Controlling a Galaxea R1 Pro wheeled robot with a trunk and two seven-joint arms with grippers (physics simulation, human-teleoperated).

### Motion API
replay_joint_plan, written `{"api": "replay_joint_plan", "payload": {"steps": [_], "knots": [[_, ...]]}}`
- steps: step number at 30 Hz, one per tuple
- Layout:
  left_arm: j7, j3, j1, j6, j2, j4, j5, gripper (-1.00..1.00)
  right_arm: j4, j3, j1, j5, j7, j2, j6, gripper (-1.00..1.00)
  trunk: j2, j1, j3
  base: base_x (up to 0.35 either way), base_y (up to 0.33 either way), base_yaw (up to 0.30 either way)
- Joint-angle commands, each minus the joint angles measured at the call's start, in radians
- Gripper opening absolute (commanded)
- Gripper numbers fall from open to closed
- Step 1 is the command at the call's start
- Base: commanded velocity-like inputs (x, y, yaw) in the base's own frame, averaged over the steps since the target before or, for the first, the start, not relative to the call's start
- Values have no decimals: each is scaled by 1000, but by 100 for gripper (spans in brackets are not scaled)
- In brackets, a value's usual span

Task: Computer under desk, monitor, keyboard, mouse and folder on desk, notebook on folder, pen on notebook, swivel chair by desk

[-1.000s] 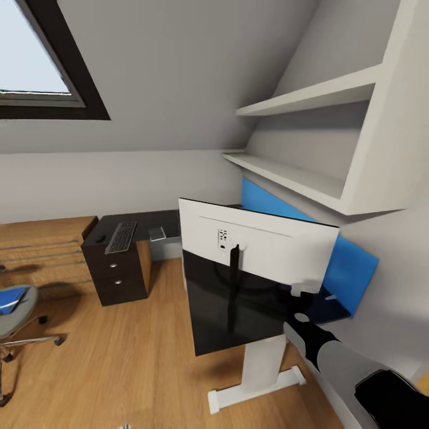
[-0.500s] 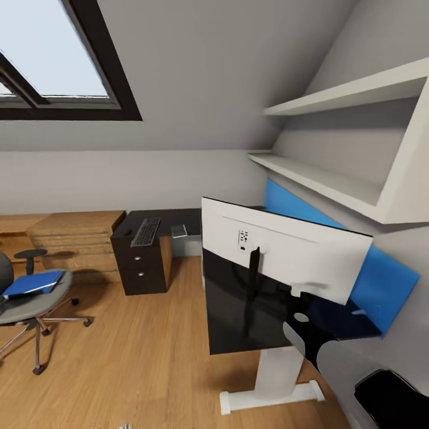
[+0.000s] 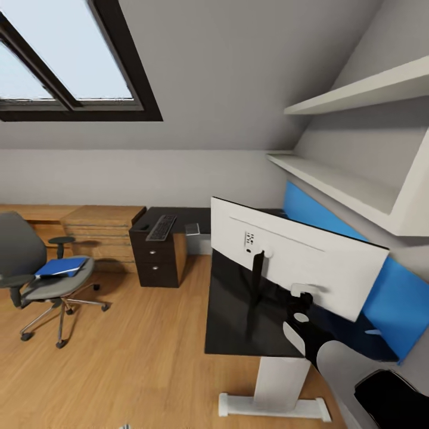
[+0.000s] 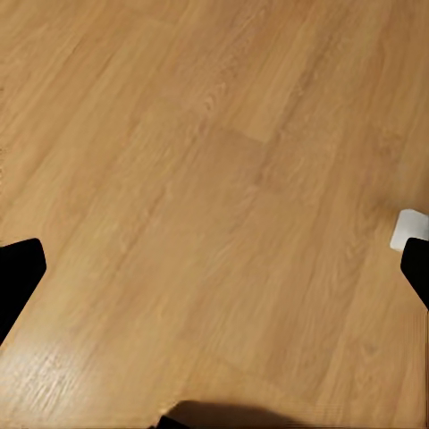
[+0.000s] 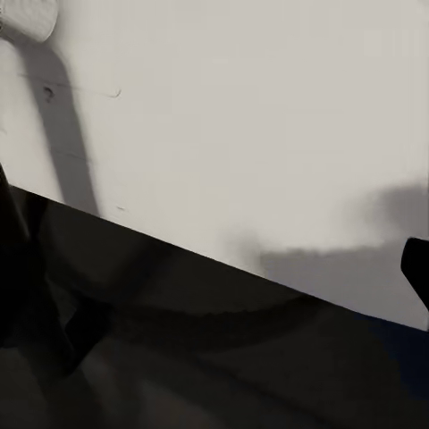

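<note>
The monitor [image 3: 298, 262] stands on the glossy black desk [image 3: 229, 325], its white back toward me; that back [image 5: 232, 116] is close up in the right wrist view. My right gripper [image 3: 301, 300] is at the monitor's lower edge, and one fingertip [image 5: 418, 268] sits far to the side, so it reads as open. The keyboard [image 3: 161, 227] lies on the far arm of the desk. On the seat of the grey swivel chair [image 3: 24, 256] lies the blue folder [image 3: 59, 267]. My left gripper [image 4: 214, 268] hangs open over the wood floor.
A dark drawer cabinet [image 3: 156, 265] stands under the far desk arm, with a low oak drawer unit [image 3: 101, 229] beside it. White shelves [image 3: 333, 179] and a blue wall panel [image 3: 381, 286] run along the right wall. A small light-grey flat item [image 3: 192, 229] lies near the keyboard.
The head view has swung left, bringing the swivel chair and folder fully into the picture. The right gripper has stayed at the monitor's lower edge.
</note>
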Motion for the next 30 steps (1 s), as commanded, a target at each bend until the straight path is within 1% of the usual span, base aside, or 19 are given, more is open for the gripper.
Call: {"api": "replay_joint_plan", "payload": {"steps": [1, 8, 16, 21, 30], "knots": [[8, -9, -1, -3, 1, -1, 4, 100, -1, 8, -1, -9, -4, -1, -2, 100, -2, 1, -2, 0, -331, 281], [8, -8, -1, -3, 1, -1, 4, 100, -1, 8, -1, -8, -4, -1, -2, 100, -2, 1, -2, 0, -331, 258], [8, -8, -1, -3, 1, -1, 4, 100, 0, 9, -1, -6, -3, -1, -2, 100, -2, 1, -2, 0, -329, 33], [8, -6, -1, -3, 1, -1, 4, 100, 0, 10, -1, -6, -3, -1, -2, 100, -2, 1, -2, 0, -98, 1], [7, -6, -1, -3, 1, -1, 4, 100, -1, 9, -1, -8, -3, -1, -2, 100, -2, 1, -2, 0, -6, 0]]}}
